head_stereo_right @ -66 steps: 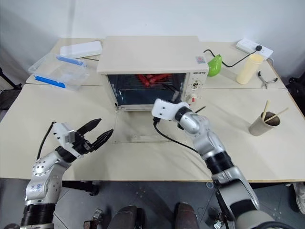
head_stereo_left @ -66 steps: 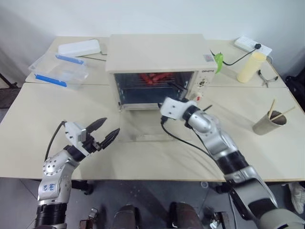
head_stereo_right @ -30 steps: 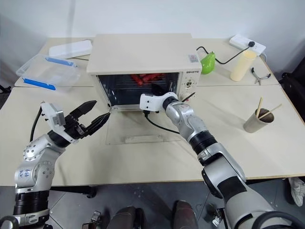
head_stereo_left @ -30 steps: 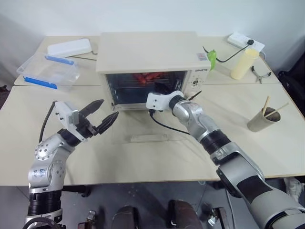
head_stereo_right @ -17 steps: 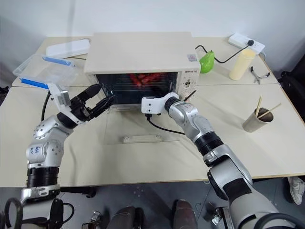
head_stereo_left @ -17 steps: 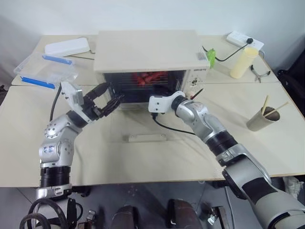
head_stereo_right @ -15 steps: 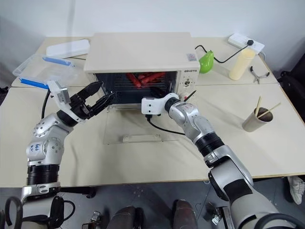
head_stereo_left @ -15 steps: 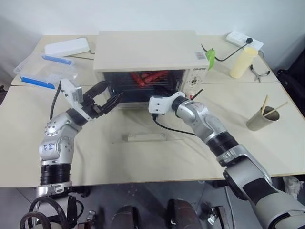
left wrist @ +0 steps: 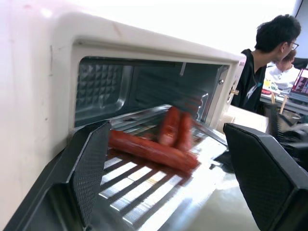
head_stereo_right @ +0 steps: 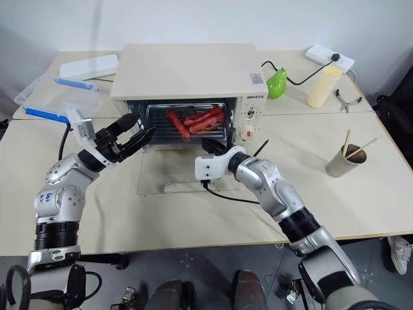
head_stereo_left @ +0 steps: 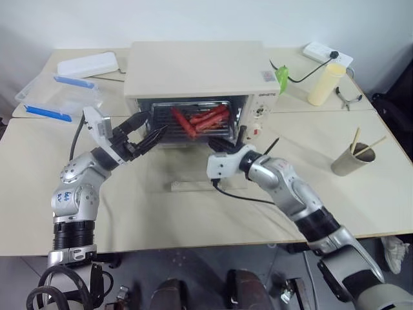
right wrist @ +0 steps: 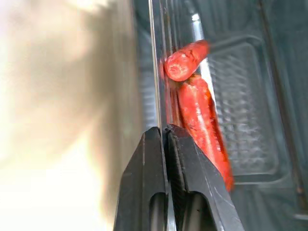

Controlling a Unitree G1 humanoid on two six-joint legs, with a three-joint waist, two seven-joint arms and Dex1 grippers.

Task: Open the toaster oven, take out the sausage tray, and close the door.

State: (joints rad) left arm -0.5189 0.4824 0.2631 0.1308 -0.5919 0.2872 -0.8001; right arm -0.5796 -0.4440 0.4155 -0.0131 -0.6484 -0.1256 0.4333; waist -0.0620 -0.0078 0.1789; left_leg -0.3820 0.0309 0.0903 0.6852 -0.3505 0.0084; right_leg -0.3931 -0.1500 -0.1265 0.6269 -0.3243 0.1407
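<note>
Sausage tray (head_stereo_left: 193, 123) now sliding partway out of toaster oven (head_stereo_left: 200, 77), over lowered door (head_stereo_left: 193, 171). Left gripper (head_stereo_left: 147, 132), fingers spread, we are holding at tray's left edge; right gripper (head_stereo_left: 240, 134) we are drawing back, pinched on tray's front rim. Extraction underway.

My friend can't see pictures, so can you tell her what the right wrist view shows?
Two black fingers of the right gripper are pinched shut on the thin edge of a shallow silver metal sausage tray. Red-orange sausages lie on it, just past the fingers, with the dark inside of the cream-white toaster oven behind them.
</note>
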